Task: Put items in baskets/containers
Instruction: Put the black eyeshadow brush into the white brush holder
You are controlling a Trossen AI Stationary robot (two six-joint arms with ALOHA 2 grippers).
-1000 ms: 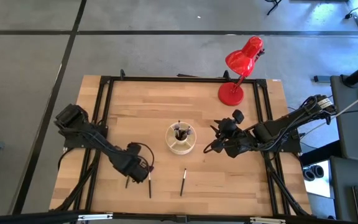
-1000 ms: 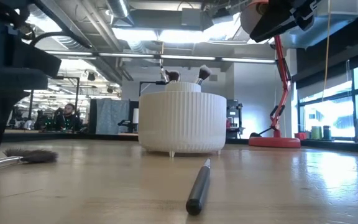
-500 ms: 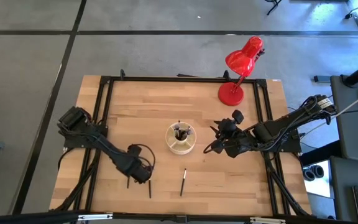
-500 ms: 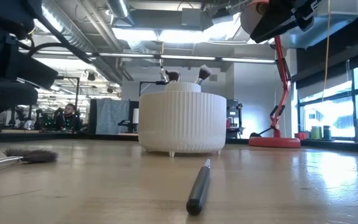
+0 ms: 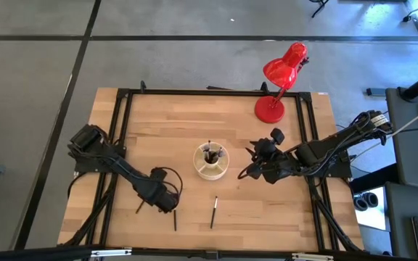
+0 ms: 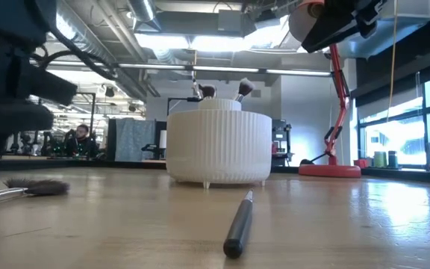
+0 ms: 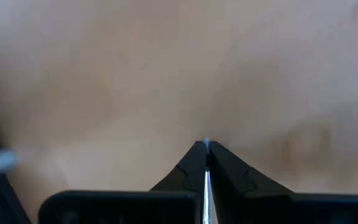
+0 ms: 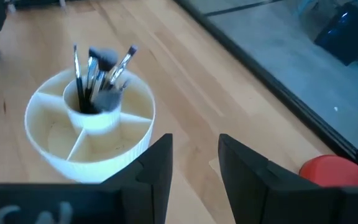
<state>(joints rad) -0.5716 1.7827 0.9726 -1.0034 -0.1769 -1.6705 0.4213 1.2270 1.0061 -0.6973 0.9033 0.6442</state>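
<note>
Pickup step. My left tool (image 7: 205, 163) low over counter (image 5: 165, 123) near front-left, fingers pinched on thin brush (image 7: 205, 186). Cream cup (image 5: 212, 161) mid-counter, several brushes standing in centre well. Two brushes loose in front. Right tool (image 8: 194, 158) apart, waiting beside cup. Next: lift, carry to cup, drop handle-down.

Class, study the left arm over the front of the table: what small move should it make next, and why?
Probably lift. The left hand is shut on a thin makeup brush, low over the wood, while the cream divided cup stands apart toward the table's middle, brushes already in its centre well. Raising the brush clear comes before carrying it over. The right hand waits open beside the cup.
</note>
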